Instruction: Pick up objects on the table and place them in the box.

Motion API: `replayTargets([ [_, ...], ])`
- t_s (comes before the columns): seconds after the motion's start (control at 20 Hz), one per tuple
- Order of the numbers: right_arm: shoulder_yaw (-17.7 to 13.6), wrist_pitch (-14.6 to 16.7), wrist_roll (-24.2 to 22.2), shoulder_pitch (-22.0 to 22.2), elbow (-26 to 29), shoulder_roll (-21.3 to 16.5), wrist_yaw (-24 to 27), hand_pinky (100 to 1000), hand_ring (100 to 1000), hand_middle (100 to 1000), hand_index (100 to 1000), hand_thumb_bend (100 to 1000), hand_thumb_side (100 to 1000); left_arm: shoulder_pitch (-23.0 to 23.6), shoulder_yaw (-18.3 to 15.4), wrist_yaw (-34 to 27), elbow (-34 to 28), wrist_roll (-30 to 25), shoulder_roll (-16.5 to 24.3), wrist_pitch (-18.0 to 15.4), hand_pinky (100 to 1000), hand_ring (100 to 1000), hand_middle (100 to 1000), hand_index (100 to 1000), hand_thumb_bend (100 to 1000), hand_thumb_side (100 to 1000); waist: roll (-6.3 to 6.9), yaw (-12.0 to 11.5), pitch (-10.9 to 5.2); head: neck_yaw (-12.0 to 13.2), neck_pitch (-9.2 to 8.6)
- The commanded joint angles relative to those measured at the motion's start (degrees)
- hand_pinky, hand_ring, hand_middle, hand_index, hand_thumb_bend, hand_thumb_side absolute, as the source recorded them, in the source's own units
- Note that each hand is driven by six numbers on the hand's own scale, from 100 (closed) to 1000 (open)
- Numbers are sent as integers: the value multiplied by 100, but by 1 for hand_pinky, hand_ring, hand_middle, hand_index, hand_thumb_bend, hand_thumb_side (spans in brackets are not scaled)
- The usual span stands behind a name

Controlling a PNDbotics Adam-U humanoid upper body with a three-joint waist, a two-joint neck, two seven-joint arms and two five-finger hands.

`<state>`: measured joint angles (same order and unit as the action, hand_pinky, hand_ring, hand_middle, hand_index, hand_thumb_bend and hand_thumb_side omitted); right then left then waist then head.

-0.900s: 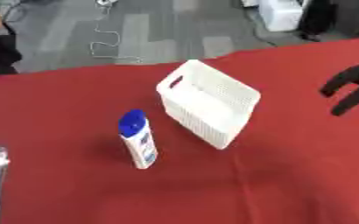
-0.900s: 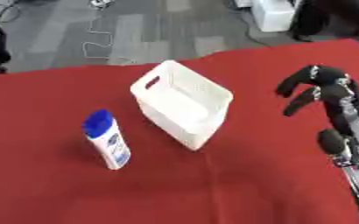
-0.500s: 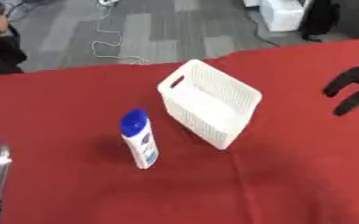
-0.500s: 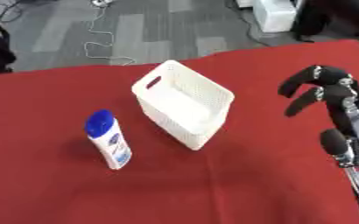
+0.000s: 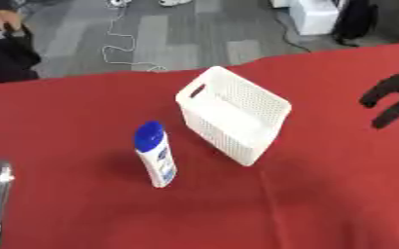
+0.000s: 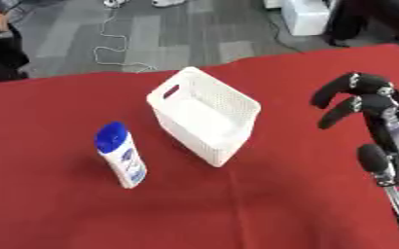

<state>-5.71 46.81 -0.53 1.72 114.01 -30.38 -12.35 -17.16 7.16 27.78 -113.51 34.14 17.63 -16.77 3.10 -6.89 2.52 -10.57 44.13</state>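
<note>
On red cloth table (image 6: 262,204): white perforated plastic box (image 6: 205,115), blue-capped white bottle (image 6: 122,154) beside; your right hand (image 6: 360,97) curled, empty, well apart

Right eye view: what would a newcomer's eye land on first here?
Probably the white box at the middle of the red table, empty as far as shows. Left of it stands a white bottle with a blue cap; the right hand hangs curled and empty at the right edge.

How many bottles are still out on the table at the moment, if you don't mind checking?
1. The bottle stands on the red table, left of the white box. The box looks empty.
</note>
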Motion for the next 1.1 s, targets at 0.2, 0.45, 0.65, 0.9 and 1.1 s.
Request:
replayTargets([
  [0.2,-117,-37,53,-63,58,-150,60,400,525,577,485,433,1000,-151,102,-344,-108,-662,360,65,734,645,660,777,427,1000,-5,-1,-40,96,-1],
  [0.45,-144,-21,91,-86,58,-198,91,401,525,577,485,431,1000,-287,116,-849,-108,-1292,743,164,740,650,669,779,421,1000,8,-5,-38,96,-1],
  [0.65,-142,-25,96,-93,58,-201,112,401,525,577,489,431,1000,-378,85,-1013,-108,-1545,888,281,741,653,672,776,425,1000,16,-3,-47,96,-1],
  [0.9,-131,-25,77,-114,58,-210,184,401,525,577,491,429,1000,-460,79,-837,-108,-1767,976,558,748,662,684,776,423,1000,28,5,-62,109,-1],
  [1.1,-134,-37,44,-117,58,-213,215,400,525,577,491,431,1000,-502,115,-451,-93,-2169,1053,967,754,666,689,768,401,1000,38,12,-60,108,-1],
])
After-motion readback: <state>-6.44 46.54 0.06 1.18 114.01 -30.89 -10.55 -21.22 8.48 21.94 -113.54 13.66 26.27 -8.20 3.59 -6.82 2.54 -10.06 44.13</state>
